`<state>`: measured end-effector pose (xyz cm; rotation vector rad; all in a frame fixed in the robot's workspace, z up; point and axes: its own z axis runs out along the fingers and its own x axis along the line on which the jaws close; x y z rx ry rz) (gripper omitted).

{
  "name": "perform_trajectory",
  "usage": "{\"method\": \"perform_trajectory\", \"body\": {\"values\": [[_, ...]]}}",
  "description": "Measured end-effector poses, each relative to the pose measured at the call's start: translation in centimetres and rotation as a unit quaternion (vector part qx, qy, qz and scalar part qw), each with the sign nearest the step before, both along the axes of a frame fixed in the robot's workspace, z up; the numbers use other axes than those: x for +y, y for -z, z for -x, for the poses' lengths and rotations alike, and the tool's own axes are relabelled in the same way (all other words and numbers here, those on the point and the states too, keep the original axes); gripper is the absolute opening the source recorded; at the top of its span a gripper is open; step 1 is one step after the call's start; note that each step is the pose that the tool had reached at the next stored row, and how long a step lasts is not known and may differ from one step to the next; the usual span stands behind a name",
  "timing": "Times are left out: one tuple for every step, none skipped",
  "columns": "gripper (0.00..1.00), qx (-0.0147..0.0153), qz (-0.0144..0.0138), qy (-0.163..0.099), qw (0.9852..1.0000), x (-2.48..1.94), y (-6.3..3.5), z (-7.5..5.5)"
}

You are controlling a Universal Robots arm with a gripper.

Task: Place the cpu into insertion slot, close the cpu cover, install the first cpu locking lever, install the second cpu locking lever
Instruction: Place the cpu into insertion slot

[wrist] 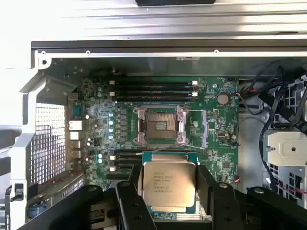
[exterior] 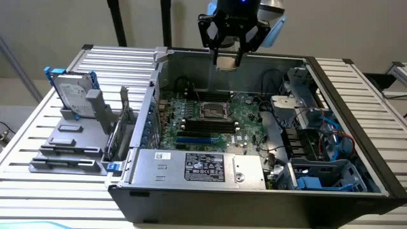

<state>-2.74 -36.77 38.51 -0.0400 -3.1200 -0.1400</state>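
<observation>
the end effector (wrist: 168, 192) grasps the cpu (wrist: 169, 183) by its edges, held above the open socket (wrist: 160, 125) on the green board (wrist: 221, 148).

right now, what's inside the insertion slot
The insertion slot shows a bare dark centre inside its silver rim, with no chip in it. The cpu is clamped in the gripper, apart from the slot. The board area behind the cpu is covered.
</observation>
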Motion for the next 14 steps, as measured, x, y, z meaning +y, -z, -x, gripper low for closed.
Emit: {"method": "perform_trajectory", "body": {"values": [[0.55, 0.0000, 0.0000, 0.000, 1.0000, 0.00, 0.00, 0.00], [0.55, 0.0000, 0.0000, 0.000, 1.0000, 0.00, 0.00, 0.00], [0.55, 0.0000, 0.0000, 0.000, 1.0000, 0.00, 0.00, 0.00], [0.55, 0.0000, 0.0000, 0.000, 1.0000, 0.00, 0.00, 0.00], [0.55, 0.0000, 0.0000, 0.000, 1.0000, 0.00, 0.00, 0.00], [0.55, 0.0000, 0.0000, 0.000, 1.0000, 0.00, 0.00, 0.00], [0.55, 0.0000, 0.0000, 0.000, 1.0000, 0.00, 0.00, 0.00], [0.55, 0.0000, 0.0000, 0.000, 1.0000, 0.00, 0.00, 0.00], [0.55, 0.0000, 0.0000, 0.000, 1.0000, 0.00, 0.00, 0.00], [0.55, 0.0000, 0.0000, 0.000, 1.0000, 0.00, 0.00, 0.00], [0.55, 0.0000, 0.0000, 0.000, 1.0000, 0.00, 0.00, 0.00], [0.55, 0.0000, 0.0000, 0.000, 1.0000, 0.00, 0.00, 0.00], [0.55, 0.0000, 0.0000, 0.000, 1.0000, 0.00, 0.00, 0.00], [0.55, 0.0000, 0.0001, 0.000, 1.0000, 0.04, 0.03, 0.00]]}}
